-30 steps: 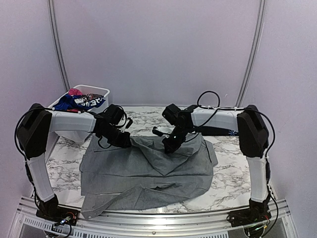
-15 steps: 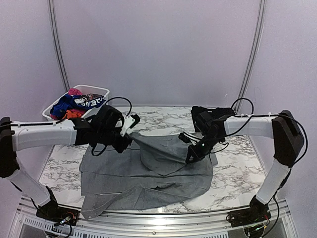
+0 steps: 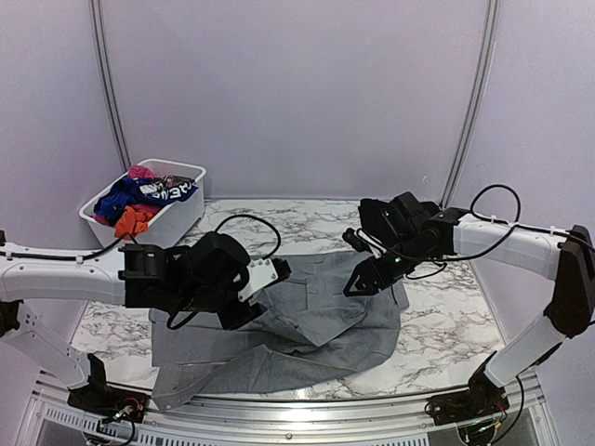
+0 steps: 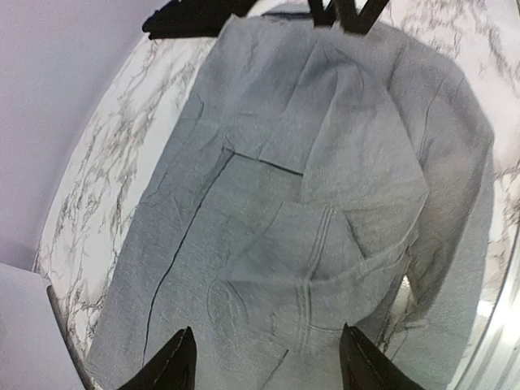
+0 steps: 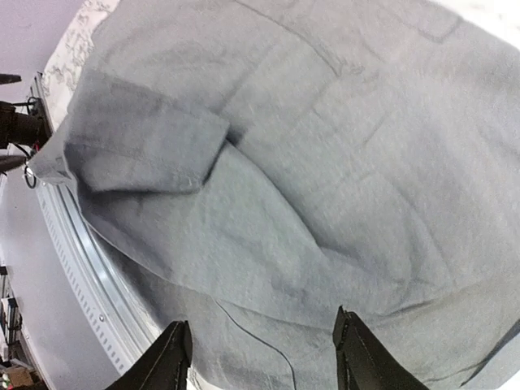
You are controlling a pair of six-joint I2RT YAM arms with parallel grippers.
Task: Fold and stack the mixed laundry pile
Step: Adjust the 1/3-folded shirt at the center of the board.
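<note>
A grey shirt (image 3: 307, 321) lies spread on the marble table, its upper part folded down over the lower. My left gripper (image 3: 271, 277) hovers over the shirt's left-centre. The left wrist view shows it open (image 4: 268, 366) above the cloth (image 4: 325, 162), with nothing between the fingers. My right gripper (image 3: 361, 282) hangs over the shirt's upper right. It is open (image 5: 262, 349) too, empty above the fabric (image 5: 325, 122). The rest of the mixed laundry pile sits in the basket: blue (image 3: 139, 192), orange-red (image 3: 133, 221) and pink (image 3: 141, 172) pieces.
The white plastic basket (image 3: 181, 218) stands at the table's back left corner. A metal rail (image 3: 297, 409) runs along the near edge. Bare marble (image 3: 437, 325) shows to the shirt's right and behind it.
Both grippers carried the shirt's upper edge forward, then opened and let it go. The fold now rests flat on the shirt. The left arm swung up and rightward, the right arm outward.
</note>
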